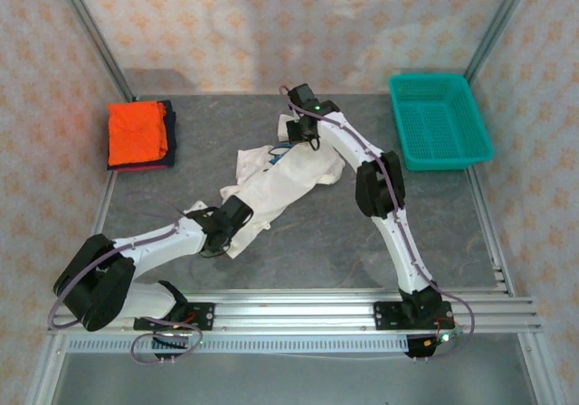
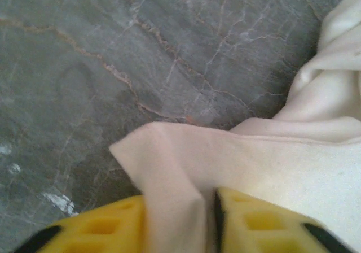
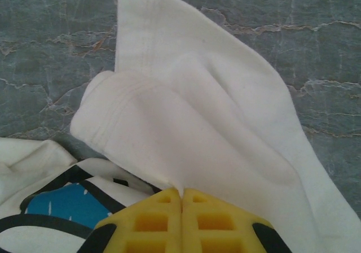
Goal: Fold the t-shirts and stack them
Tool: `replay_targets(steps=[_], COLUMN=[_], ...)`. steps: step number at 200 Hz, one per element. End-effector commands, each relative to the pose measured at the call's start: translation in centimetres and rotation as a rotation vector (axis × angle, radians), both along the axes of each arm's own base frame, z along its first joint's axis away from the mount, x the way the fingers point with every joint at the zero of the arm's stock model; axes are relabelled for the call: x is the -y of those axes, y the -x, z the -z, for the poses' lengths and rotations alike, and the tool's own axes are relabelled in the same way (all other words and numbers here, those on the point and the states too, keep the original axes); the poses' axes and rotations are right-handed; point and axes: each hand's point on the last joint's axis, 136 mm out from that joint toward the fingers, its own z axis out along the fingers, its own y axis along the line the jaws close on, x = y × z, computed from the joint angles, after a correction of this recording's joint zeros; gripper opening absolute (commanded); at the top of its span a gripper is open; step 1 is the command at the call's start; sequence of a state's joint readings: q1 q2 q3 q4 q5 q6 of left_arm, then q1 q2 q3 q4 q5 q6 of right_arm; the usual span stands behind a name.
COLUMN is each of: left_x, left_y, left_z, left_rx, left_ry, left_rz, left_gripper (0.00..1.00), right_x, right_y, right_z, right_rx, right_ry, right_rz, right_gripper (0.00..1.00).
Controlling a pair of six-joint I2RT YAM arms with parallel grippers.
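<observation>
This is a robotics lab test cell, not a home. A white left arm (image 1: 149, 240) and right arm (image 1: 398, 233) are bolted to aluminium rails (image 1: 298, 311) at the near edge of a grey marble-patterned table (image 1: 317, 256). Bare aluminium posts (image 1: 88, 25) frame the far corners. Flat patterned wall panels (image 1: 271, 16) close in the left, far and right sides, and loose cables (image 1: 469, 316) loop by the bases.

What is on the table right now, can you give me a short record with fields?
white t-shirt: crumpled, unfolded, centre of table
left fingers: closing on its near-left edge
right fingers: shut on a hemmed fold at its far end
orange t-shirt: folded, atop navy t-shirt, far-left corner
teal mesh basket: far-right corner
</observation>
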State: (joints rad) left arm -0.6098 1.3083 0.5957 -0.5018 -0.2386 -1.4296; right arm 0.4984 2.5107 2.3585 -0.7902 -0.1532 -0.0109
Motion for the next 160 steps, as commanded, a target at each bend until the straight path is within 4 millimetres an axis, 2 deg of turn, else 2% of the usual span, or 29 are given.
replay_targets(steps=[1, 21, 51, 75, 84, 101, 118, 135, 154, 160], left_x=[-0.7, -1.7, -3.0, -4.2, -4.8, -5.8, -7.0, -7.8, -8.2, -8.3], left_y=[-0.8, -1.2, -2.5, -4.9, -6.2, -8.6, -10.2, -10.6, -10.3, -10.0], left_z=[-1.5, -4.0, -8.2, -11.6, -13.5, -17.7, -22.6, -27.0, -29.9, -30.5], left_rx=[0.040, 0.072, 0.144, 0.202, 0.232, 0.291, 0.349, 0.404, 0.449, 0.458], left_ry=[-0.019, -0.091, -0.173, -0.178, -0.182, -0.210, -0.276, -0.347, -0.388, -0.398], left_rz=[-0.045, -0.024, 0.012, 0.017, 0.017, 0.025, 0.027, 0.038, 0.070, 0.073], left_gripper=[0.12, 0.00, 0.00, 0.00, 0.00, 0.00, 0.00, 0.00, 0.00, 0.00], right_x=[1.5, 2.2, 3.6, 5.0, 5.4, 6.5, 7.5, 8.4, 9.5, 9.9], right_y=[-0.8, -1.0, -1.1, -1.2, -1.3, -0.9, 0.5, 2.8, 6.5, 7.8], right_z=[-4.1, -7.3, -13.0, -18.5, -20.4, -25.6, -30.2, -34.1, -37.4, -37.7], right_rx=[0.067, 0.135, 0.271, 0.376, 0.405, 0.503, 0.600, 0.693, 0.799, 0.820], right_ry=[-0.009, -0.034, -0.107, -0.210, -0.241, -0.292, -0.327, -0.368, -0.434, -0.450], right_rz=[0.064, 0.090, 0.134, 0.166, 0.173, 0.185, 0.187, 0.175, 0.144, 0.133], right_gripper=[0.00, 0.00, 0.00, 0.00, 0.00, 0.00, 0.00, 0.00, 0.00, 0.00])
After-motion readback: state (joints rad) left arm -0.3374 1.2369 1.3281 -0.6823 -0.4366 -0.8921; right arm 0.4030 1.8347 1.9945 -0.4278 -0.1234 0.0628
